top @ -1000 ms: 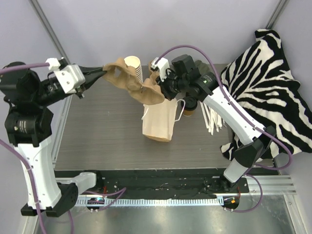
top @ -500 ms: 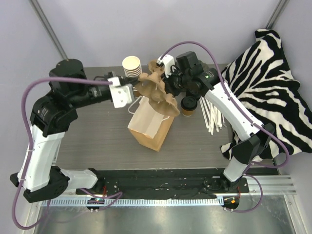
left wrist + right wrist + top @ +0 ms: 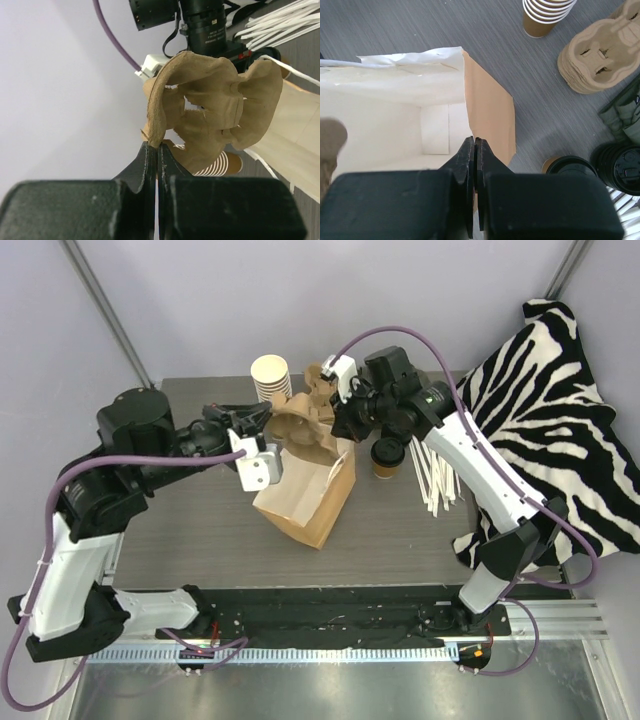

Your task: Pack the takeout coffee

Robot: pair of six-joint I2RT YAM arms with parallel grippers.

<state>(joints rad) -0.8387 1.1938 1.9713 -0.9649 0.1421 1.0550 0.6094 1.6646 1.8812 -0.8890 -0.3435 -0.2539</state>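
Left jaws pinch the pulp carrier [image 3: 215, 110]; right jaws closed at bag [image 3: 490, 120] rim; takeout coffee [image 3: 386, 454] partly hidden.

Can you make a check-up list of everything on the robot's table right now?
Surface: grey table, no spills seen.
Job's things: coffee stands lidded beside the open bag, not yet packed; nothing seen inside the bag; carrier held by the bag's mouth.
Clutter: cup stack, carrier stack, lids, white sticks.
Tools: left tool shut on the carrier's edge; right tool shut, seemingly on the bag's rim.
Cables: purple cables loop over both arms.
Surroundings: zebra cloth on the right; grey walls.
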